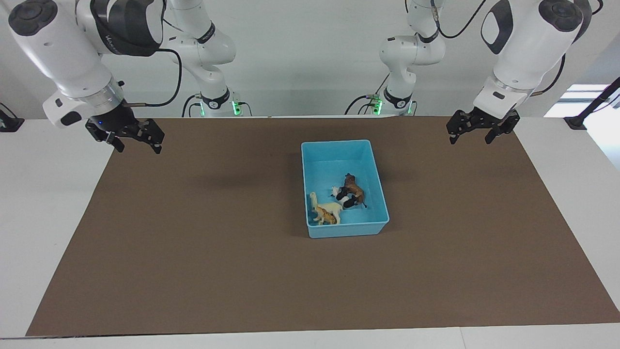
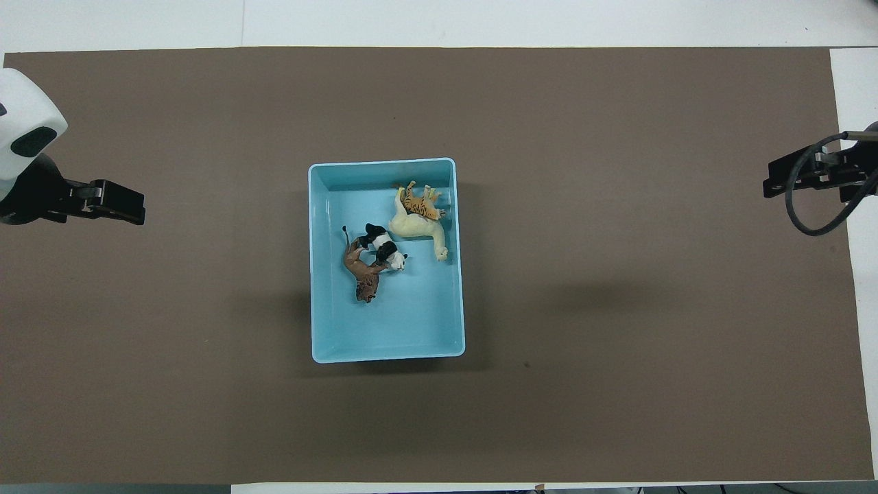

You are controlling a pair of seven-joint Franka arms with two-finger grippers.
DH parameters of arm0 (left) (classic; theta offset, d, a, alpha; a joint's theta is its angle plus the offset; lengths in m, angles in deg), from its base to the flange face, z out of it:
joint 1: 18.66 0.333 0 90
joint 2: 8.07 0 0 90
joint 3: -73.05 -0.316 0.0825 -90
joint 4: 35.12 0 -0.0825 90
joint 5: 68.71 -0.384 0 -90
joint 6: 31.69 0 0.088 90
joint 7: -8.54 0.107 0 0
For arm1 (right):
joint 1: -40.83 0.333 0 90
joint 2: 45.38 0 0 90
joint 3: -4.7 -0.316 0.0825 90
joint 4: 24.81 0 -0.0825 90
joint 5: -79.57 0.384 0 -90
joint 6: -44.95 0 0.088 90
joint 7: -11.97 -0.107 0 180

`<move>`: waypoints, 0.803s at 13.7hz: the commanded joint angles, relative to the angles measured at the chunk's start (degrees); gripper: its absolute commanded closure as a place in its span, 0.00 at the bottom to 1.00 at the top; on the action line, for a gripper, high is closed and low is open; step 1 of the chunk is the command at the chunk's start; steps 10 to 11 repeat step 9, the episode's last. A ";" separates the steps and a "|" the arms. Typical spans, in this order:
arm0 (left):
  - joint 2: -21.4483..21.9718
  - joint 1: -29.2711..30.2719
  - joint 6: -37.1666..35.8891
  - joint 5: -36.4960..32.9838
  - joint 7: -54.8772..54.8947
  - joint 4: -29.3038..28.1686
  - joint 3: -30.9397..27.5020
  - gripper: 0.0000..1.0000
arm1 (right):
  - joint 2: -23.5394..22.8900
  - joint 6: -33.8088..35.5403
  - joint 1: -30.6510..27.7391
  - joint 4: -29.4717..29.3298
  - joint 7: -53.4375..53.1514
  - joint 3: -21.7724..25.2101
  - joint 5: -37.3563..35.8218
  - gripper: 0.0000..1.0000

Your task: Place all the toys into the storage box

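The light blue storage box (image 1: pixel 336 142) stands in the middle of the brown mat and also shows in the overhead view (image 2: pixel 384 162). All toys lie in it, in the half farther from the robots. The cream horse (image 1: pixel 332 209) (image 2: pixel 415 226) touches the orange tiger (image 1: pixel 327 219) (image 2: pixel 420 202). The brown lion (image 1: pixel 354 186) (image 2: pixel 360 264) lies against the black-and-white panda (image 1: pixel 343 198) (image 2: pixel 384 247). My left gripper (image 1: pixel 471 138) (image 2: pixel 116 206) hangs open and empty over the mat's edge at the left arm's end. My right gripper (image 1: pixel 138 145) (image 2: pixel 789 182) hangs open and empty over the mat's edge at the right arm's end.
The brown mat (image 1: pixel 218 252) covers most of the white table (image 1: pixel 43 203). Nothing else lies on it. Both arms are raised well away from the box.
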 commanded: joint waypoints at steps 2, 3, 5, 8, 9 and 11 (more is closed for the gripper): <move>0.21 0.42 1.91 0.95 0.25 -0.28 -0.57 0.00 | 1.47 0.21 -0.90 1.74 1.51 -0.69 -0.82 0.00; 0.30 0.51 1.92 0.95 0.33 -0.28 -0.57 0.00 | 1.47 0.21 -0.90 1.74 1.51 -0.69 -0.82 0.00; 0.39 0.60 1.74 0.95 0.33 -0.37 -0.57 0.00 | 1.47 0.65 -1.16 1.65 1.51 -0.69 -0.82 0.00; 0.39 0.42 1.65 0.95 0.16 -0.37 -0.57 0.00 | 1.47 1.18 -1.69 1.65 1.42 -0.69 -0.82 0.00; 0.39 0.42 1.65 0.95 0.24 -0.45 -0.57 0.00 | 1.47 1.18 -1.60 1.65 1.33 -0.69 -0.82 0.00; 0.39 0.42 1.65 0.95 0.24 -0.45 -0.57 0.00 | 1.47 1.18 -1.60 1.65 1.33 -0.69 -0.82 0.00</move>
